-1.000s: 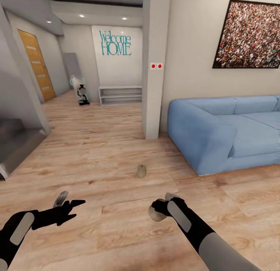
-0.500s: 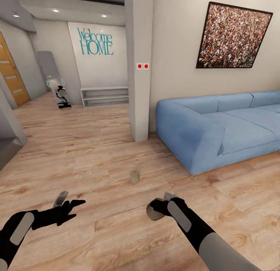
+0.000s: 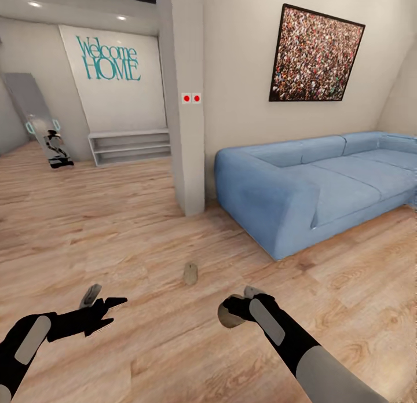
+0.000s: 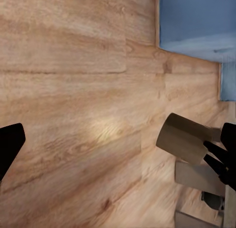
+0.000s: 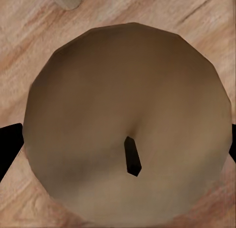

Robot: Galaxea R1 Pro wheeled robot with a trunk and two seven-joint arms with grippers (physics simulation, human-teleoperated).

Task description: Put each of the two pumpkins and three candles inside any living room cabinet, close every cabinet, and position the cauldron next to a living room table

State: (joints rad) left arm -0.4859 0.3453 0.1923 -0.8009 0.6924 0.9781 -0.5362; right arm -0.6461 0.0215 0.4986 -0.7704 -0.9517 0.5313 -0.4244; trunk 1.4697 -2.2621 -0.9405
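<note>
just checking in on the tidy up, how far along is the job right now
Nothing looks finished from these views. In hand: the right hand is shut on one candle. The left hand is open and holds nothing. A second candle lies on the wood floor ahead, near the blue sofa. Left: stow both candles, and the third candle, pumpkins, cabinet and cauldron remain to be dealt with.

Head looks down over floor (image 3: 145, 229); wrists close above it.
</note>
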